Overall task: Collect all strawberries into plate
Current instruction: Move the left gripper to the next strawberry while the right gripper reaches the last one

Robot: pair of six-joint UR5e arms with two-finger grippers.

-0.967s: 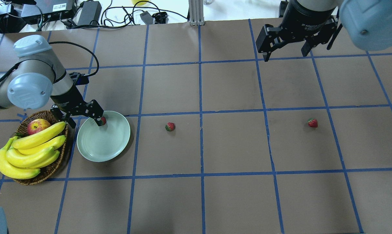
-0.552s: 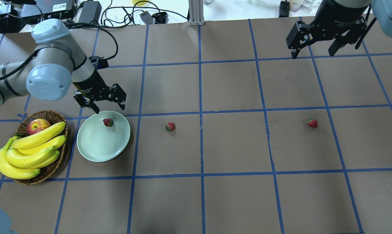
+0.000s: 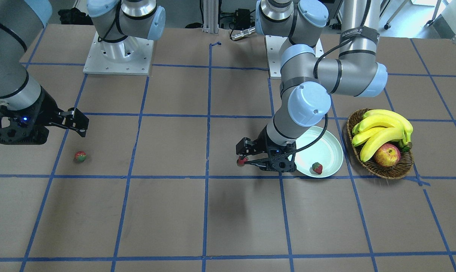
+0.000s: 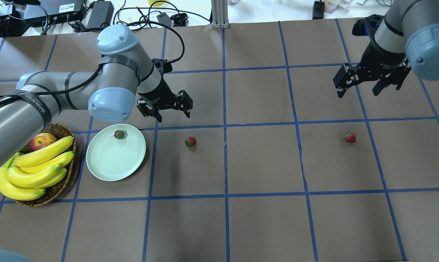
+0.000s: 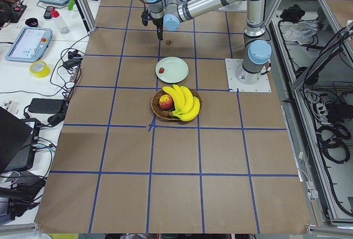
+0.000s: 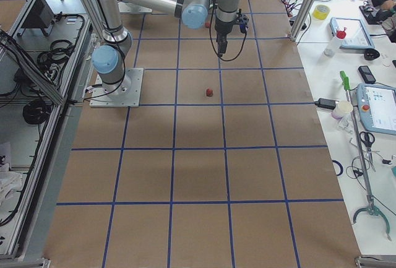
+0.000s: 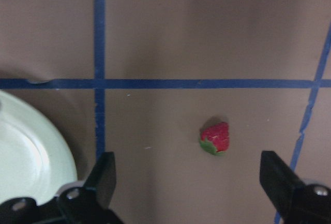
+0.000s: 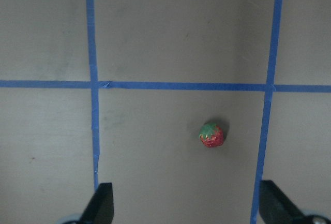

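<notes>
One strawberry (image 4: 119, 134) lies in the pale green plate (image 4: 110, 163), near its far rim. A second strawberry (image 4: 190, 142) lies on the table right of the plate and shows in the left wrist view (image 7: 215, 137). A third strawberry (image 4: 350, 137) lies far right and shows in the right wrist view (image 8: 212, 134). My left gripper (image 4: 174, 117) is open and empty, above the table just behind the second strawberry. My right gripper (image 4: 359, 94) is open and empty, raised behind the third strawberry.
A brown wicker basket (image 4: 55, 193) with bananas (image 4: 37, 163) and an apple (image 4: 43, 141) stands left of the plate. Blue tape lines grid the brown table. Cables and boxes lie beyond the far edge.
My left gripper let go of a strawberry in the plate, rose, and moved right to behind the second strawberry. My right gripper moved right and nearer, to behind the third strawberry.
</notes>
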